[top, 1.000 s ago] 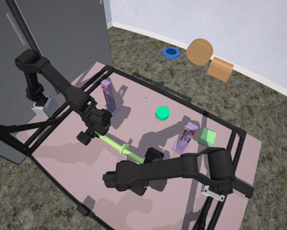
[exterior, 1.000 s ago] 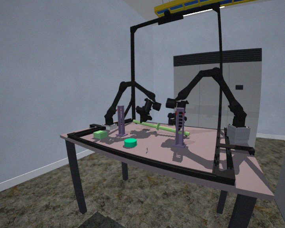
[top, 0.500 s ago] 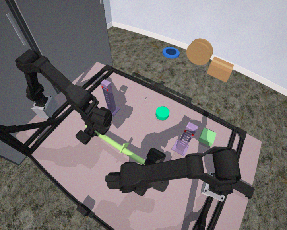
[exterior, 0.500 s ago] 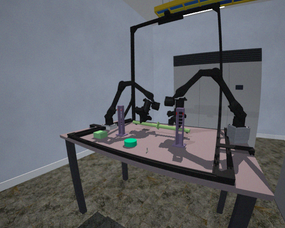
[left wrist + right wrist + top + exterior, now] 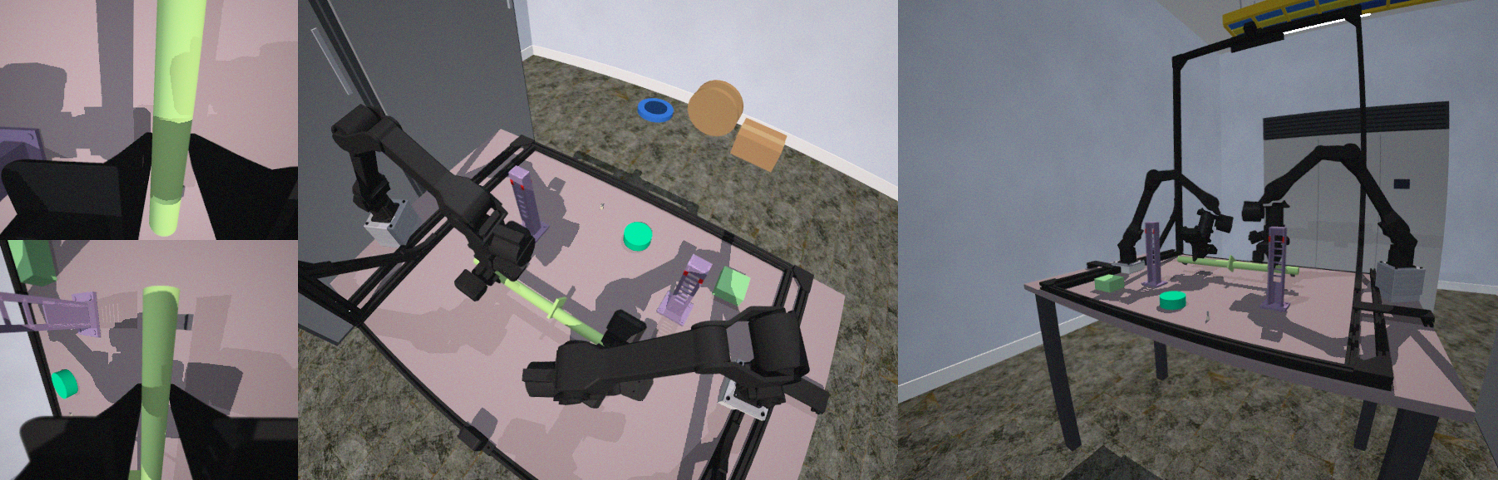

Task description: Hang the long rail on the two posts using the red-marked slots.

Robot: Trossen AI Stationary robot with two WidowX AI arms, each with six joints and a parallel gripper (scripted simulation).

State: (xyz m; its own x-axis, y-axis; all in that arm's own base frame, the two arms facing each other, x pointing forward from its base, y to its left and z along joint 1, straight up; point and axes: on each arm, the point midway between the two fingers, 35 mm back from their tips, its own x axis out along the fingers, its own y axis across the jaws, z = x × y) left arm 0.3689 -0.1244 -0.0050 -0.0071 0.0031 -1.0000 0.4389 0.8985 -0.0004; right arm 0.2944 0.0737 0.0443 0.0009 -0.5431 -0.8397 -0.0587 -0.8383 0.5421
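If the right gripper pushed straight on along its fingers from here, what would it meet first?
Probably the table top, below the rail that the right gripper holds; the remaining gap is unclear.
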